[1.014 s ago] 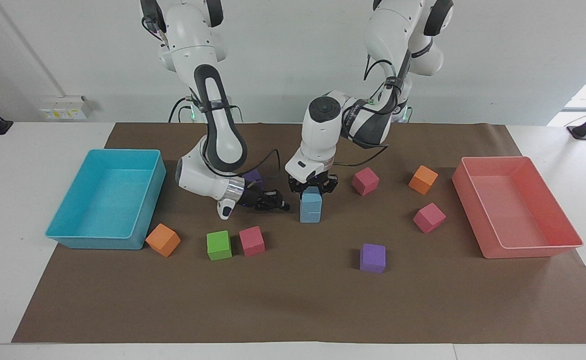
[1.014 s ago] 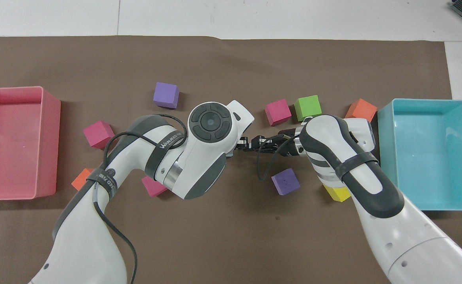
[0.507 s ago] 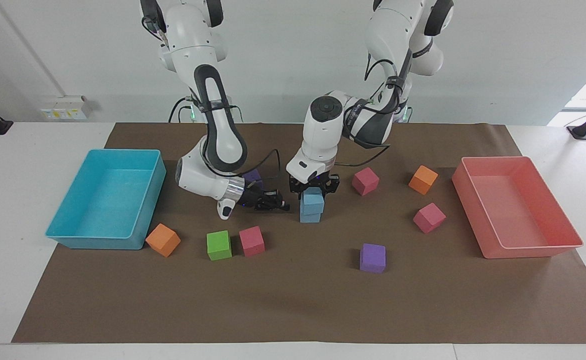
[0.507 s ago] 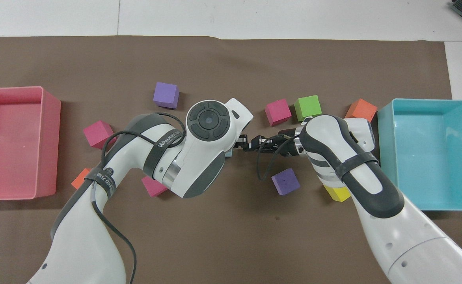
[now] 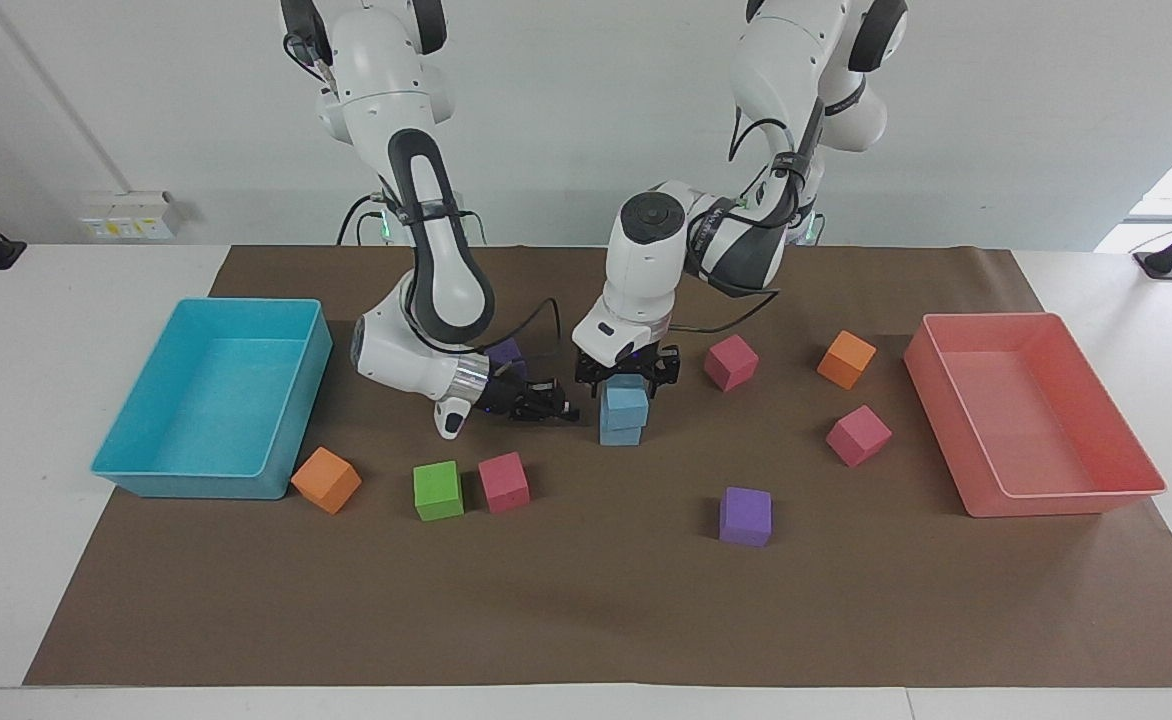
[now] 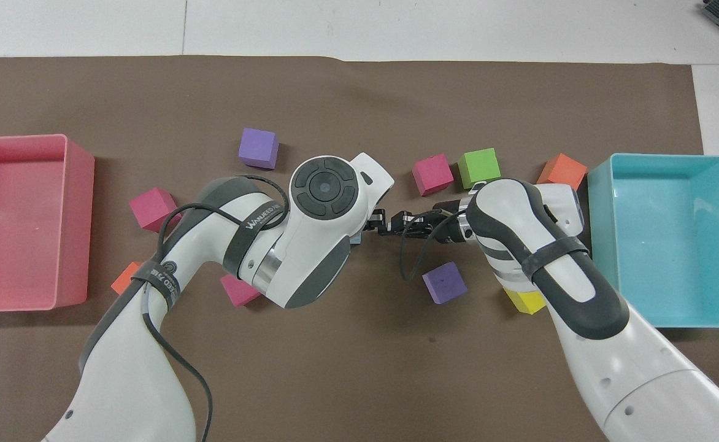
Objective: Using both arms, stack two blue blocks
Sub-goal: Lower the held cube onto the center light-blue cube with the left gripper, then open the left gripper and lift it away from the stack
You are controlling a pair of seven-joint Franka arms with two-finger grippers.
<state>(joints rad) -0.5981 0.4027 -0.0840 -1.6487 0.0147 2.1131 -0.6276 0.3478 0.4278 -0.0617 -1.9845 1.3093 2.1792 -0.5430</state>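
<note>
Two light blue blocks stand stacked mid-mat, the upper one sitting on the lower one. My left gripper points down over the stack, open, its fingers spread to either side of the upper block's top. My right gripper lies low and level beside the stack, toward the right arm's end, shut on nothing. In the overhead view the left arm's wrist hides the stack except for a sliver; the right gripper points at it.
A turquoise tray sits at the right arm's end and a pink tray at the left arm's end. Loose cubes lie around: orange, green, pink, purple, pink, yellow.
My left gripper has opened and let go of the upper blue block, which stays on the lower one. The left wrist has risen slightly. The right arm has not moved.
</note>
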